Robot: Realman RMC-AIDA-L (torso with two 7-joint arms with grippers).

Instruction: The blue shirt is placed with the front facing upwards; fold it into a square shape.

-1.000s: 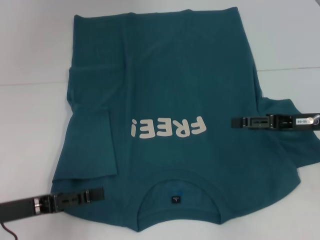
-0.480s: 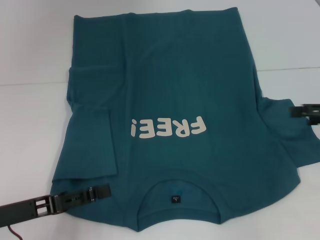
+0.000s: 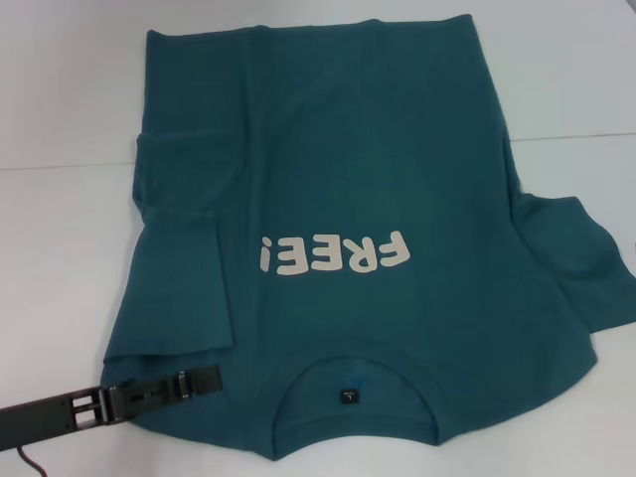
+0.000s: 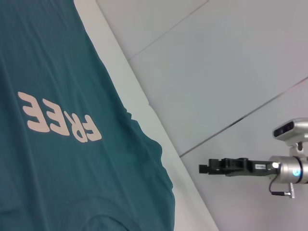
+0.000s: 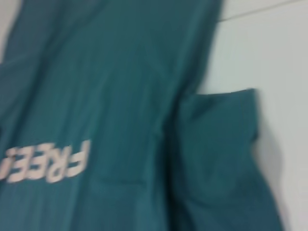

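Note:
The blue shirt (image 3: 348, 149) lies flat on the white table (image 3: 60, 248), front up, with white "FREE!" lettering (image 3: 333, 255) and its collar label (image 3: 348, 396) nearest me. Its left sleeve (image 3: 179, 268) is folded in over the body, while the right sleeve (image 3: 581, 258) spreads out to the side. My left gripper (image 3: 211, 378) hovers over the shirt's left shoulder beside the collar. The head view does not include my right gripper (image 4: 204, 168); the left wrist view has it past the table's right edge, away from the shirt (image 4: 48, 168). The right wrist view looks down on the shirt (image 5: 120, 96) and right sleeve.
A seam line (image 3: 60, 167) crosses the table behind the shirt's middle. Bare table surrounds the shirt on the left, right and far side. Beyond the table edge (image 4: 144, 106), grey floor (image 4: 231, 62) fills the right side of the left wrist view.
My right gripper has pulled back off the shirt's right side and left the head view to the right. My left gripper has moved slightly further over the shoulder.

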